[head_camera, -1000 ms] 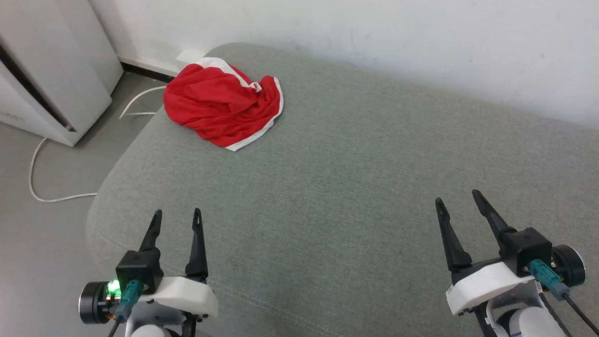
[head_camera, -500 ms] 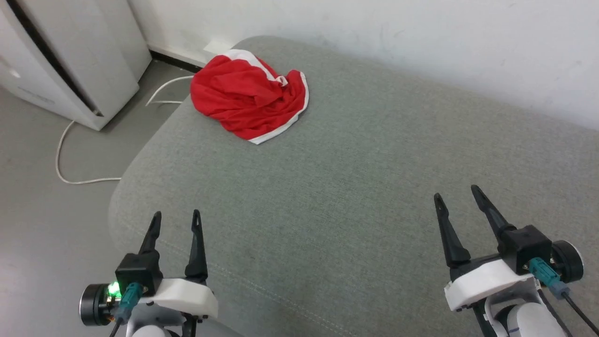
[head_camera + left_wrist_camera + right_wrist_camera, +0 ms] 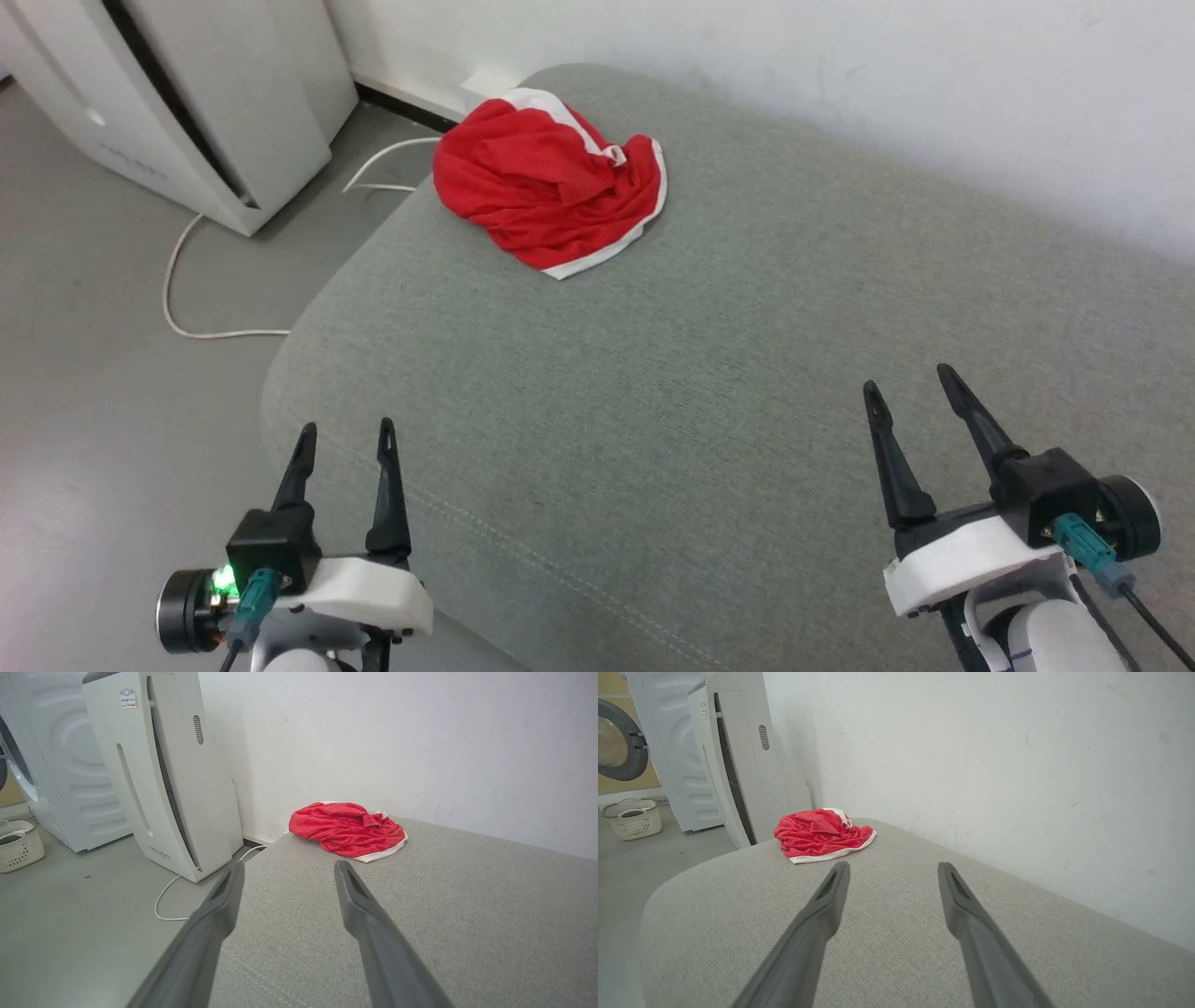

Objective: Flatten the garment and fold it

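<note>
Approach step, nothing grasped: the left jaws stand open and empty over the near edge of the grey cushion [image 3: 709, 392], the garment [image 3: 551, 191] lies crumpled at its far left corner, the right jaws are equally open and empty; next, probably, a long forward reach

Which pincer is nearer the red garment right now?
The left pincer: the crumpled garment lies at the far left corner of the cushion, on its side; the right pincer is farther off.
</note>
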Motion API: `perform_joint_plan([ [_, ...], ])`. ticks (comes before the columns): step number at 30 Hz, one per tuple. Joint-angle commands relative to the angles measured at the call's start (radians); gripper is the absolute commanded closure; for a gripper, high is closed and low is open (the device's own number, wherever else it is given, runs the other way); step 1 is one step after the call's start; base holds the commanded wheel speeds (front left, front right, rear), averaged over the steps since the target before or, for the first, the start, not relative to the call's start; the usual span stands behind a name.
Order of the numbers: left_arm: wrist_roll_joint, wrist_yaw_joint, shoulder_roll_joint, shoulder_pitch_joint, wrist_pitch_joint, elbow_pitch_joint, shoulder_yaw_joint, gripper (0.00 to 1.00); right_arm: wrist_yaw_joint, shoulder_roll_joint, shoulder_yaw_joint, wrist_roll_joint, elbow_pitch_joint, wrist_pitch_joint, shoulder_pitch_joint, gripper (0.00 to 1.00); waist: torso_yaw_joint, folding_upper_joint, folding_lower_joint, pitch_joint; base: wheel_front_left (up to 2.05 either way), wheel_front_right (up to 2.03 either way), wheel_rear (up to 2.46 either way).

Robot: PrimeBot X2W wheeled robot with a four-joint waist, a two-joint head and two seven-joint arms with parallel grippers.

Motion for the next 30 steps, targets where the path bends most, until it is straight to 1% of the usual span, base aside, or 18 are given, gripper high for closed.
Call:
perform_joint_plan([
  [1,-0.008,0.009,0.004,-0.016,-0.012,0.007,-0.003,0.00,-0.002,0.003,0.001,0.003,0.005,-0.013,-0.017,0.00,0.017,0.0000,-0.0001,-0.001,0.00,0.00,0.00],
  [12,-0.029,0.011,0.003,-0.023,-0.031,0.019,-0.004,0.00,-0.002,0.003,-0.006,0.002,0.006,-0.026,-0.012,0.00,0.080,0.0000,-0.0001,-0.001,0.00,0.00,0.00],
  [15,-0.055,-0.002,-0.002,-0.041,-0.031,0.027,-0.001,0.00,-0.002,0.003,-0.012,-0.003,-0.002,-0.019,-0.010,0.00,0.077,0.0000,-0.0001,0.008,0.00,0.00,0.00],
  [17,-0.078,-0.018,-0.003,-0.078,-0.026,0.048,0.001,0.00,-0.002,0.003,-0.016,-0.010,-0.013,-0.011,-0.013,0.00,0.070,0.0000,-0.0001,0.026,0.00,0.00,0.00],
  [20,-0.122,-0.049,-0.001,-0.183,0.011,0.098,0.008,0.00,-0.002,0.003,-0.016,-0.028,-0.038,0.005,-0.026,0.00,0.045,0.0000,-0.0001,0.075,0.00,0.00,0.00],
  [24,-0.164,-0.079,0.018,-0.374,0.073,0.198,0.024,0.00,-0.002,0.003,-0.003,-0.057,-0.079,0.031,-0.062,0.00,-0.018,0.0000,-0.0001,0.176,0.00,0.00,0.00],
  [25,-0.164,-0.079,0.018,-0.374,0.073,0.198,0.024,0.00,-0.002,0.003,-0.003,-0.057,-0.079,0.031,-0.062,0.00,-0.018,0.0000,-0.0001,0.176,0.00,0.00,0.00],
  [30,-0.224,-0.124,0.066,-0.612,0.159,0.354,0.057,0.00,-0.002,0.003,0.034,-0.092,-0.120,0.058,-0.113,0.00,-0.121,0.0000,-0.0001,0.320,0.00,0.00,0.00],
])
